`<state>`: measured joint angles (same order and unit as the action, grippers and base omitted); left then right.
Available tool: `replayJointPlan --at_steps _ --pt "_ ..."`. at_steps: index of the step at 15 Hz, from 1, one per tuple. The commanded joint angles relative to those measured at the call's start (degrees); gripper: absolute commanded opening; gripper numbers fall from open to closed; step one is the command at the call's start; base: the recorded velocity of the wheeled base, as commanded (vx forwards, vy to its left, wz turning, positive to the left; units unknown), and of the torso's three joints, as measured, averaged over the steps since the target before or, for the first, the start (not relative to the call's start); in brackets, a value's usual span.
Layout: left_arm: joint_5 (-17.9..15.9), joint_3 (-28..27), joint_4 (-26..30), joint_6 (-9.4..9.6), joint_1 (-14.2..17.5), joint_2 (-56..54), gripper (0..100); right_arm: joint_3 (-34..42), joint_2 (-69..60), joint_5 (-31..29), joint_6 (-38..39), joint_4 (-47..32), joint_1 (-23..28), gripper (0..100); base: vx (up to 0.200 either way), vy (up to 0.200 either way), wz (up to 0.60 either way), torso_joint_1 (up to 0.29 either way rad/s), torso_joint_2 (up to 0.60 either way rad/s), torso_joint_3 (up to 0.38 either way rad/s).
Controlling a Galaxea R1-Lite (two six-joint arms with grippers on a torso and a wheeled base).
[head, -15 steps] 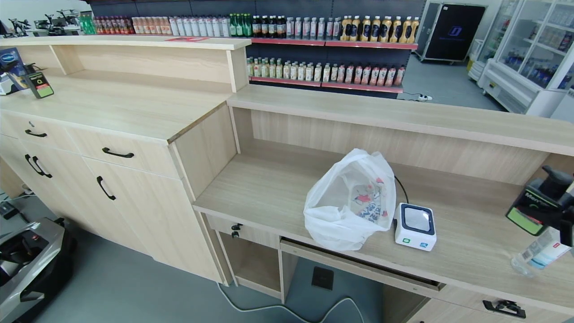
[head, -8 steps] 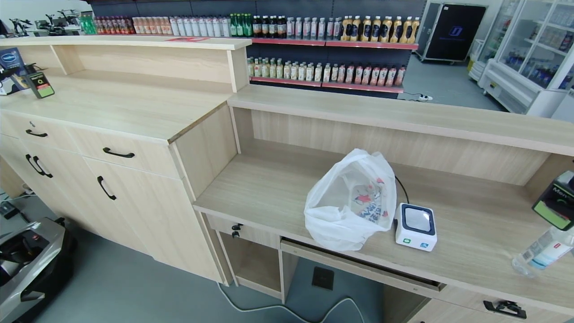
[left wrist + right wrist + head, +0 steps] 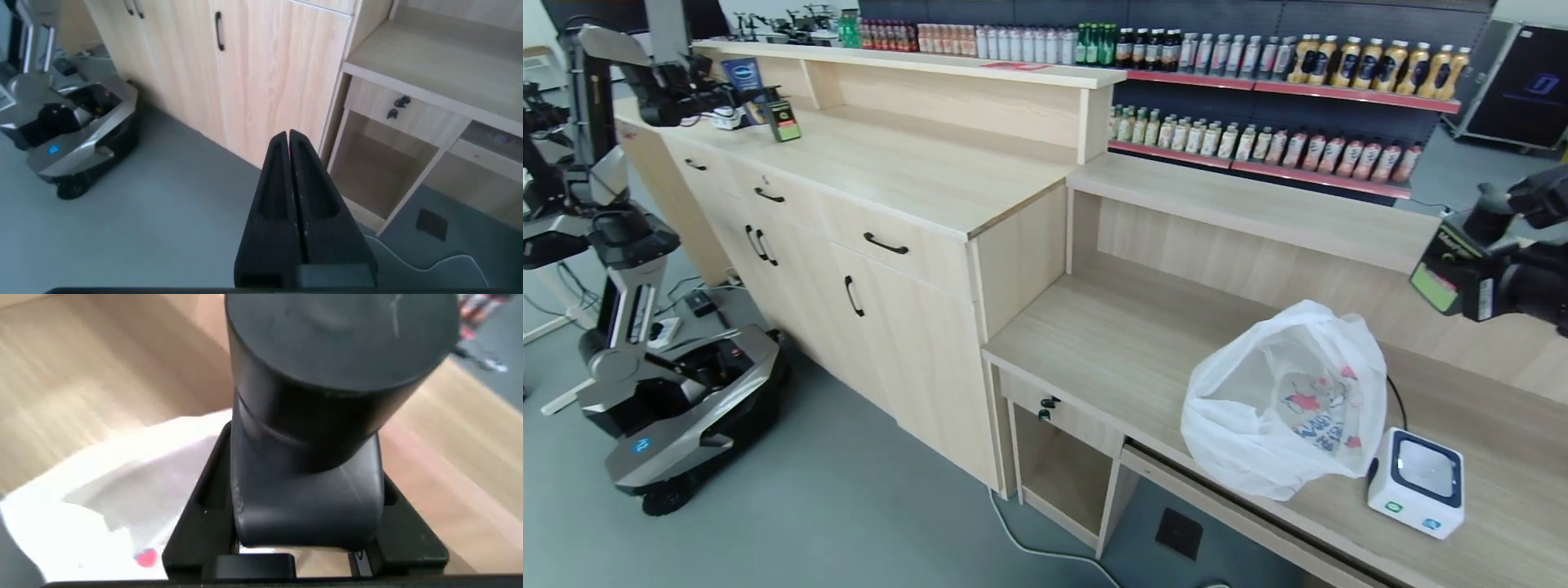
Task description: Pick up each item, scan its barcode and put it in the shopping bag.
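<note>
Right pincer [image 3: 302, 539] clamped round dark bottle [image 3: 1450, 269], held aloft (rigid, smooth plastic, likely moderate weight, so slip risk; hold on body under cap looks sound). Below pincer: shopping bag [image 3: 1286, 400], thin, floppy. Scanner [image 3: 1417, 482] just beside bag. Left pincer [image 3: 288, 143] closed, empty, above floor [image 3: 163, 212].

A dark green-labelled container [image 3: 1454, 269] hangs above the open white shopping bag [image 3: 1282, 400] standing beside the scanner [image 3: 1417, 482].

Matte black, wedge-shaped left hand [image 3: 288, 140]
</note>
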<state>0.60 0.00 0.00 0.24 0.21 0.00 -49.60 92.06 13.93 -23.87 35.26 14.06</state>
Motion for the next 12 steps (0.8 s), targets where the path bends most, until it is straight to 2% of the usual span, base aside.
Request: replayJointPlan --at_steps 1,3,12 --pt "0.02 0.0 0.0 0.02 0.06 0.0 0 -0.85 8.4 -1.19 1.81 1.22 -3.25 0 0.0 0.0 0.0 0.0 0.0 0.0" --pt "0.02 0.0 0.0 0.02 0.06 0.0 0 -1.99 20.79 -0.49 5.94 12.65 -4.65 0 0.0 0.0 0.0 0.0 0.0 0.0" --pt "0.02 0.0 0.0 0.02 0.06 0.0 0 -5.86 33.53 0.39 6.2 13.61 -1.22 0 0.0 0.0 0.0 0.0 0.0 0.0"
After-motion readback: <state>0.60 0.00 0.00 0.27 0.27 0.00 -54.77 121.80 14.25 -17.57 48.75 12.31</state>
